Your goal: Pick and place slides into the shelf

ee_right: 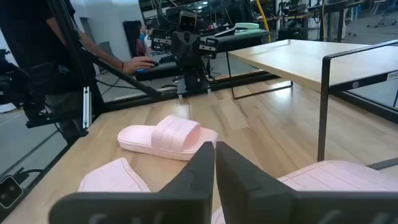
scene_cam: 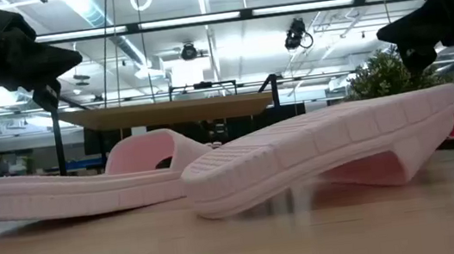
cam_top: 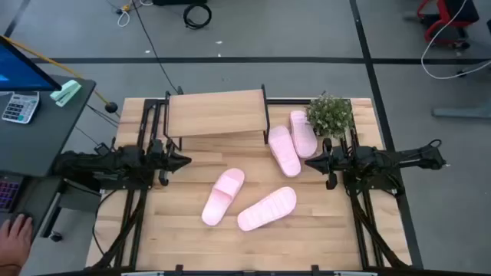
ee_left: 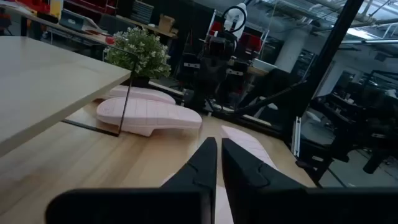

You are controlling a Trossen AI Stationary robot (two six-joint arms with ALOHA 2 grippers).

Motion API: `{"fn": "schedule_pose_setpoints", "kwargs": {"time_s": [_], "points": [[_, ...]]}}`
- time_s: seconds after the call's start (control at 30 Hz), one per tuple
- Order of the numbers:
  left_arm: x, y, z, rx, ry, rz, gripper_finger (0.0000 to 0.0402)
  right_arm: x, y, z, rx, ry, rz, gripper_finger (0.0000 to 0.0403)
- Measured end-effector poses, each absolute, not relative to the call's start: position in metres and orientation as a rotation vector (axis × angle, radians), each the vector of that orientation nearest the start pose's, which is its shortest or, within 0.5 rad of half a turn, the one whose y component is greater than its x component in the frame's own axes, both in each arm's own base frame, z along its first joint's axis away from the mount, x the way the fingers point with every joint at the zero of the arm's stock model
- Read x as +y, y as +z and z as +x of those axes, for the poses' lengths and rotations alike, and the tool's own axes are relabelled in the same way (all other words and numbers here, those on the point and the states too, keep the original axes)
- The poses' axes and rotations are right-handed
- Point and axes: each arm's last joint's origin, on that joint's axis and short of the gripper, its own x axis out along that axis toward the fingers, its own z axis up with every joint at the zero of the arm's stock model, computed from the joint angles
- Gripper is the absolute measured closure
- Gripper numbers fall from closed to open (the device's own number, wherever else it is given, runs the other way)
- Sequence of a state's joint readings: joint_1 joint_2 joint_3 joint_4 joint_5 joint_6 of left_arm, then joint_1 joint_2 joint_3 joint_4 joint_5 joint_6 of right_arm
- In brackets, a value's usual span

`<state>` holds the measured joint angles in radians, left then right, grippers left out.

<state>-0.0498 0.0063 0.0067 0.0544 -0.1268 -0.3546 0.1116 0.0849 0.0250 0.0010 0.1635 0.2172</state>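
Hovering above the table (cam_top: 322, 238) with both arms, one at each side, nothing in either grip

Item: my left gripper (cam_top: 184, 160), fingers pressed together, empty, just off the near left corner of the shelf (cam_top: 217, 113), pointing toward the middle of the table

Item: my right gripper (cam_top: 311, 163), fingers likewise closed on nothing, beside the pair of slides at the shelf's right end, pointing toward the left arm

Item: shelf, light plank top on a thin black frame, at the far middle of the table, its top bare

Item: four pink slides, all on the tabletop, none in the shelf. Two lie side by side at the shelf's right end: first slide (cam_top: 283, 149) sole up, reaching toward the middle; second slide (cam_top: 303, 133) next to the plant. Third slide (cam_top: 224, 196) sits strap up near the table's centre. Fourth slide (cam_top: 267, 208) lies sole up just to its right, nearer the front edge

Item: small potted plant (cam_top: 331, 113), far right, beside the second slide

Item: a person's hand (cam_top: 15, 236) at a desk to the left, off the table
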Motion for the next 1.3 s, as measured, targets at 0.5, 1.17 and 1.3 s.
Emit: {"fn": "schedule_pose_setpoints", "kwargs": {"time_s": [0.5,1.17,1.3], "points": [[-0.0012,0.1706,0.0974,-0.068,0.067,-0.359,0.0363,0.0066,0.1655,0.1012,0.053,-0.058,0.209,0.0380],[-0.0012,0.1706,0.0974,-0.068,0.067,-0.359,0.0365,0.0066,0.1654,0.1012,0.053,-0.058,0.209,0.0380],[-0.0012,0.1706,0.0974,-0.068,0.067,-0.359,0.0363,0.0066,0.1654,0.1012,0.053,-0.058,0.209,0.0380]]}}
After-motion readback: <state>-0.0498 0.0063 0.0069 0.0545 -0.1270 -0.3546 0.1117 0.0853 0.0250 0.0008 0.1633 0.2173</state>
